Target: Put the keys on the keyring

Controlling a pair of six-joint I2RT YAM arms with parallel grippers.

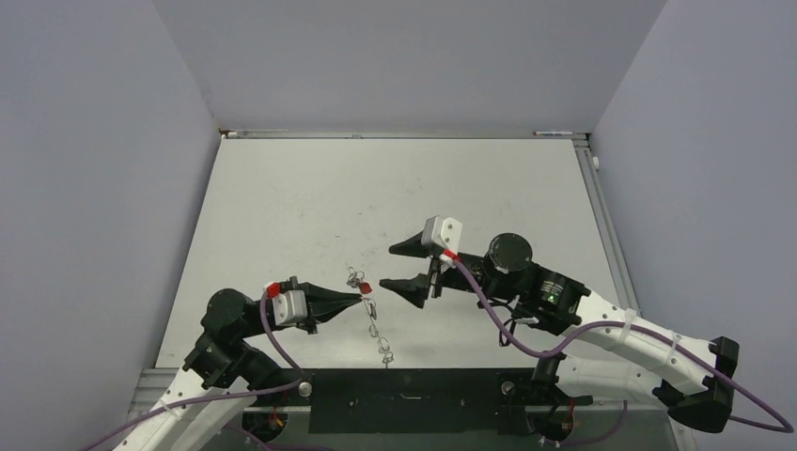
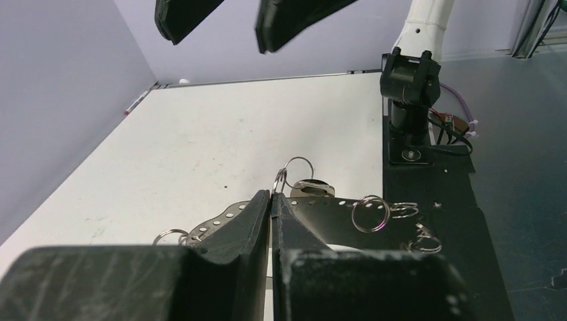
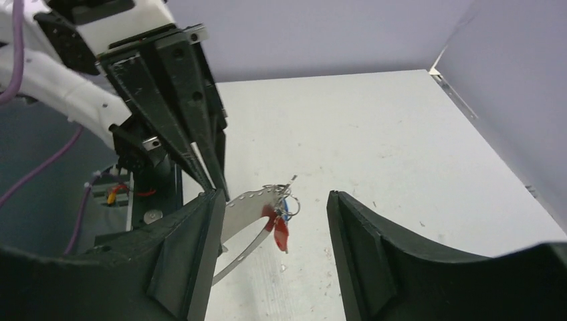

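Left jaws clamp the keyring point(image 3: 249, 202), red key point(image 3: 280, 229) dangling; right jaws, apart, likely must grip a key for threading.

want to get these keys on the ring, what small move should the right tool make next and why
Probably ease the open right tool forward to close on the red key. The left tool is shut on the keyring, holding it up, and the key hangs there just ahead of the right tool, untouched.

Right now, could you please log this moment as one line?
left gripper: shut on keyring | right gripper: open, near red key
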